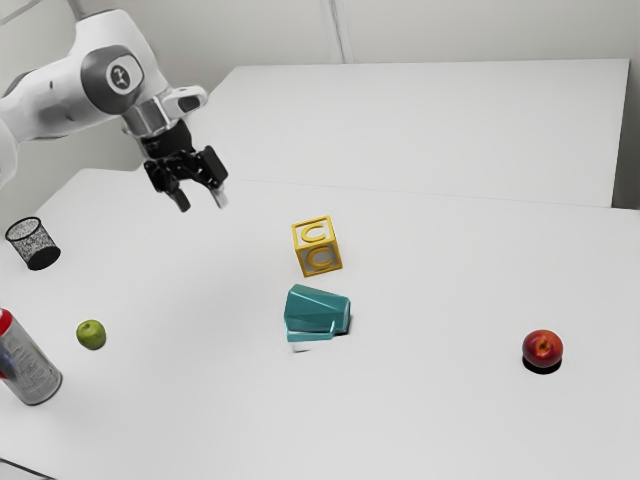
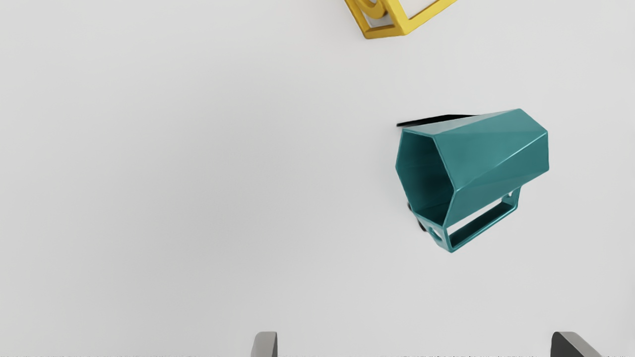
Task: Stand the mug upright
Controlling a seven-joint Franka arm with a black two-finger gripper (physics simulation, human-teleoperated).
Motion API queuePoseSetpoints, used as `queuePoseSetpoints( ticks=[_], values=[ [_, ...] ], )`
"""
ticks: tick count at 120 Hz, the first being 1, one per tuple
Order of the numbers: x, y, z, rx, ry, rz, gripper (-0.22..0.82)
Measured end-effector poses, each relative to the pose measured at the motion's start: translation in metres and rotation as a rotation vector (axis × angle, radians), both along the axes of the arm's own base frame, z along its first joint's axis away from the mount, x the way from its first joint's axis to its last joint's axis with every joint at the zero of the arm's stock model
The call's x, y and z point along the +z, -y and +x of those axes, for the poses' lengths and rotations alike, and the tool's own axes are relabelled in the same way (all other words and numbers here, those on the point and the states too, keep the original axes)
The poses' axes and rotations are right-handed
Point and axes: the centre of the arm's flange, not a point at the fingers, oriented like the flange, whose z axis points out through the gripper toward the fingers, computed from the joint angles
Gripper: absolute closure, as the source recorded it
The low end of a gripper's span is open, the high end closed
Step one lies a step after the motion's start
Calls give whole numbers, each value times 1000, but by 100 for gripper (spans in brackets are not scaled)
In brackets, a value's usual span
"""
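Teal faceted mug (image 1: pixel 315 308): lies on its side | yellow-framed letter cube (image 1: pixel 317 246): nearby | black two-finger hand (image 1: pixel 202 200): wide open, empty

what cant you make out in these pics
- Deep inside of the mug: lost in shadow in the wrist view, turned away in the exterior view.
- Most of the yellow block: cut off by the wrist view's edge.
- Part of the red-and-silver can: cut off by the exterior view's left edge.
- Base of the arm: beyond that same edge.
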Motion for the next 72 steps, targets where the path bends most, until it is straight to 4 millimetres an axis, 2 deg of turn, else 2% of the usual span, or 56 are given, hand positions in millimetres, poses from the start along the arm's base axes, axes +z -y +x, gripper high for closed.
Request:
queuePoseSetpoints(
  ticks=[17,35,52,72],
  values=[
    [-55,7,-24,101,-39,-132,0],
    [-101,14,-35,206,-38,-247,0],
    [-138,20,-30,274,-10,-316,0],
    [-175,43,-15,277,24,-343,0]
  ],
)
